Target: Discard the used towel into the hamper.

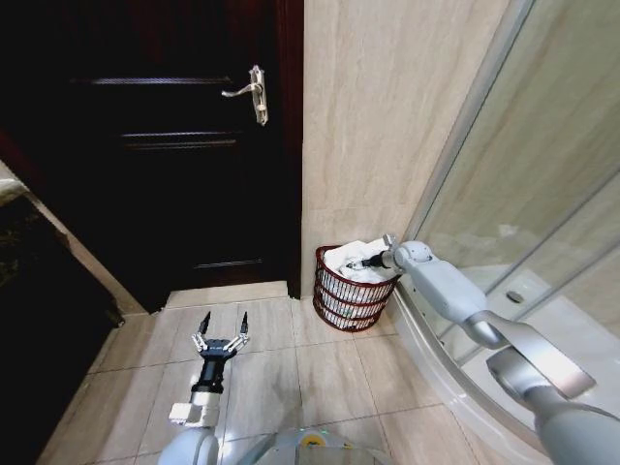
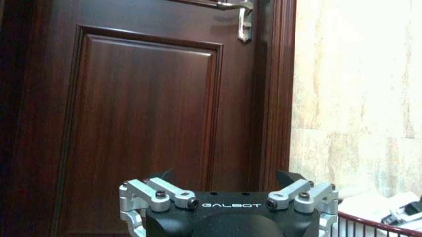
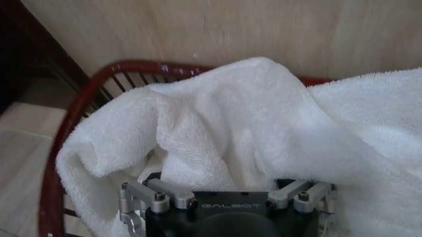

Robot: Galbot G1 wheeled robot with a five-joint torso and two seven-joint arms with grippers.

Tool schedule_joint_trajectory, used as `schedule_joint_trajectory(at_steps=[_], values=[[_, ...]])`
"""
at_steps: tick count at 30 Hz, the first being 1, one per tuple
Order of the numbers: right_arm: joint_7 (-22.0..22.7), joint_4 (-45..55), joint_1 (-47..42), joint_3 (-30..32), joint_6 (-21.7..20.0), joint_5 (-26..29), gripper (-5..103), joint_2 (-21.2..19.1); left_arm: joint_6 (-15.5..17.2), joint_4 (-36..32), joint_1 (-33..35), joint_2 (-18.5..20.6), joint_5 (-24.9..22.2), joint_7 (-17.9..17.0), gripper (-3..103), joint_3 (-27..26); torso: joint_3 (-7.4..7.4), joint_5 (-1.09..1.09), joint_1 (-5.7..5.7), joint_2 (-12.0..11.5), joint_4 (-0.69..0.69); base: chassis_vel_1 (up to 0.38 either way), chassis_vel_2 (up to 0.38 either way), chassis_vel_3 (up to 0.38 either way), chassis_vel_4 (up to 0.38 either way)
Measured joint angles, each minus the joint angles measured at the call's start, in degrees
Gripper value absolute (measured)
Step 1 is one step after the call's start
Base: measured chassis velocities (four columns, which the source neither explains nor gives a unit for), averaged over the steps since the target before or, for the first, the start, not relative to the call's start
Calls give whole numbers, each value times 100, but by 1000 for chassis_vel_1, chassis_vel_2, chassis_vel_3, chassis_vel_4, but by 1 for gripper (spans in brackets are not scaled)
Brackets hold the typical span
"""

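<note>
Beige stone-look tile covers the wall (image 1: pixel 387 116) and the floor (image 1: pixel 291 378) of this bathroom, and a dark wooden door (image 1: pixel 165 145) with a silver lever handle (image 1: pixel 250 93) stands shut beside the wall. On the robot's right a curved glass shower enclosure (image 1: pixel 523 194) rises from a pale raised sill. In the corner where wall and shower meet, on the floor, sits the hamper (image 1: pixel 351 300), reddish-brown with open slats. A white towel (image 1: pixel 360 262) fills it, heaped above the rim and draped over the far edge. The right arm reaches across to the hamper, and the right hand (image 1: pixel 360 262) is at the top of the towel; its fingers are open, so it does not grip. The left hand (image 1: pixel 222 331) hovers well above the floor tiles, well apart from the hamper, pointing at the door with its fingers spread wide and empty.
</note>
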Motion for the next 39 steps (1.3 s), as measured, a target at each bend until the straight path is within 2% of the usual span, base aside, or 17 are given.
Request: schedule_joint_trajectory(at_steps=[6,20,30,34,39], values=[[-125,-348,-68,105,9,-402,100,233,-41,-86,107,-7,-64,-23,100,-59,0,0,0,0,0,0,0,0,0],[-74,-753,-248,296,25,-584,100,470,-109,-225,194,-70,-73,-135,100,-154,-1,-1,-1,1,0,0,0,0,0],[51,-962,-386,682,104,-950,100,772,-166,-277,262,-96,-97,-146,100,-210,-1,-2,-1,1,1,0,0,0,0],[127,-862,-430,823,104,-949,100,746,-170,-298,266,-73,-158,-146,100,-273,1,1,0,1,1,0,0,0,0],[566,-171,-589,965,31,-602,100,455,-188,-309,240,-56,-215,-149,100,-294,3,4,1,0,1,0,0,0,0]])
